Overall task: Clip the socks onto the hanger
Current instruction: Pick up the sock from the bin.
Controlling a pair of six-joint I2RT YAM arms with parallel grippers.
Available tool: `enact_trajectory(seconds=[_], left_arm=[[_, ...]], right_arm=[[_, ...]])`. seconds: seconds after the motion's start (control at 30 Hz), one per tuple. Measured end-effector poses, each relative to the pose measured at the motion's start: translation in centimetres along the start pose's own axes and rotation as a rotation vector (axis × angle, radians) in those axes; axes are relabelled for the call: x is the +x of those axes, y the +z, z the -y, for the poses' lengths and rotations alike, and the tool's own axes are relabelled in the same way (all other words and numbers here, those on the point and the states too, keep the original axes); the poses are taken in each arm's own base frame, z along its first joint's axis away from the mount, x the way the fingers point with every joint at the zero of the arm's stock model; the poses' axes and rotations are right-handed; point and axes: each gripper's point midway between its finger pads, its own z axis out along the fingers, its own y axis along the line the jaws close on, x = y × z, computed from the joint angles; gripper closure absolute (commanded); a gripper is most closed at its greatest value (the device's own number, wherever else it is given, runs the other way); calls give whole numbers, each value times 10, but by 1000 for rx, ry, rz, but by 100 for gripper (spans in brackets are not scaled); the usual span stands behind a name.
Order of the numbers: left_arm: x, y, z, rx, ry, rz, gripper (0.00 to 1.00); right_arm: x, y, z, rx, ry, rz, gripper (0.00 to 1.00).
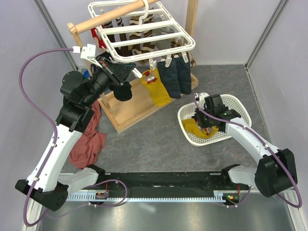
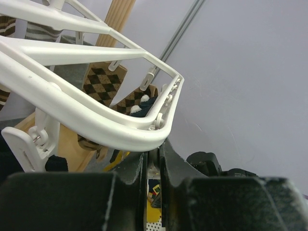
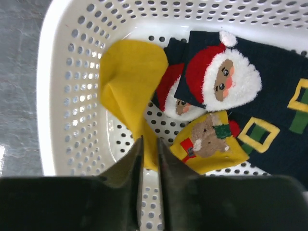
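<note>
right fingers [image 3: 126, 168] open over yellow sock in basket; if they pinch only thin fold, fold may slip on lift, or drag santa sock [image 3: 221, 82] along. left fingers [image 2: 131, 173] clamp hanger [image 2: 96, 125] rim; loose hold lets frame swing during clipping.

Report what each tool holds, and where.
Right tool: nothing, opening over the yellow sock in the basket. Left tool: apparently the hanger, at its rim near a corner.
</note>
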Motion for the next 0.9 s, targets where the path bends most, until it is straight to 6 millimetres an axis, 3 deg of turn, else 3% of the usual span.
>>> enact_trajectory(seconds=[0.17, 0.2, 0.27, 0.43, 0.57, 0.6, 0.77, 0.9], left_arm=[[0, 0, 0, 0, 0, 0, 92], [0, 0, 0, -1, 0, 0, 92], [0, 0, 0, 0, 0, 0, 92], [0, 0, 0, 0, 0, 0, 92], [0, 0, 0, 0, 0, 0, 92], [0, 0, 0, 0, 0, 0, 92], [0, 0, 0, 0, 0, 0, 92], [0, 0, 0, 0, 0, 0, 92]], right_arm=[[-7, -12, 0, 44, 163, 34, 59], [-10, -15, 2, 67, 218, 51, 66], [-14, -22, 6, 109, 305, 85, 73], [-22, -38, 26, 240, 570, 209, 59], [-4, -30, 45, 353, 745, 219, 57], [4, -26, 48, 378, 782, 205, 51], [42, -2, 64, 494, 908, 121, 50], [60, 12, 72, 534, 963, 80, 53]])
